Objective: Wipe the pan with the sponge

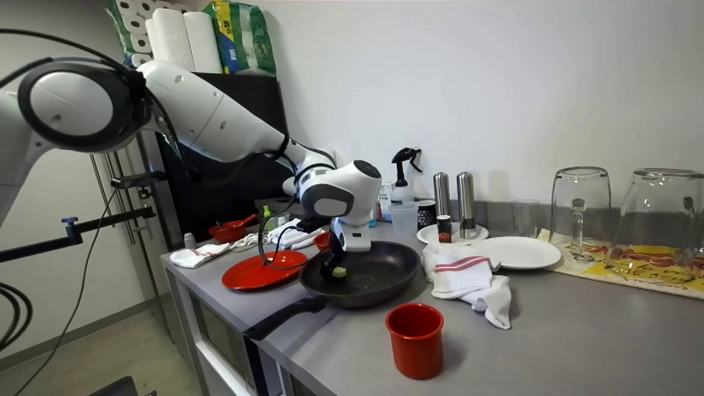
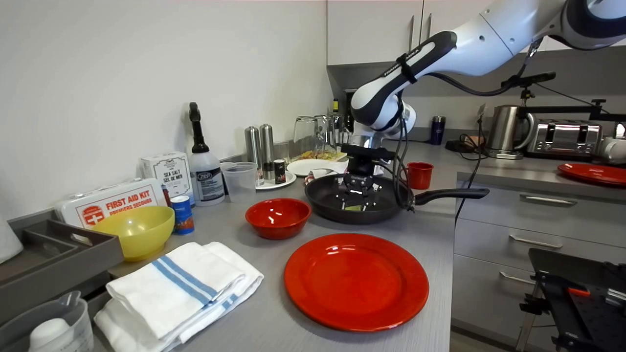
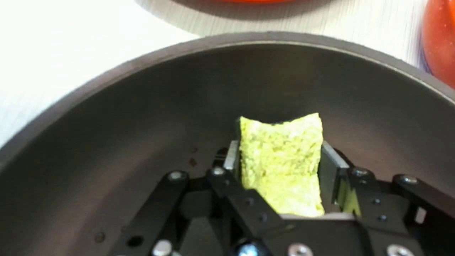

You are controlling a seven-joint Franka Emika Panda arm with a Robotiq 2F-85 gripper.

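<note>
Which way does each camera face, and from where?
In an exterior view: at the red cup end, facing the pan and wall; arm enters from left.
In an exterior view: at the red plate end, facing along the counter to the pan; arm enters from upper right.
Wrist view: above the pan, facing down at the sponge; only the end effector shows.
Both exterior views share pan, red cup and arm, from roughly opposite sides.
</note>
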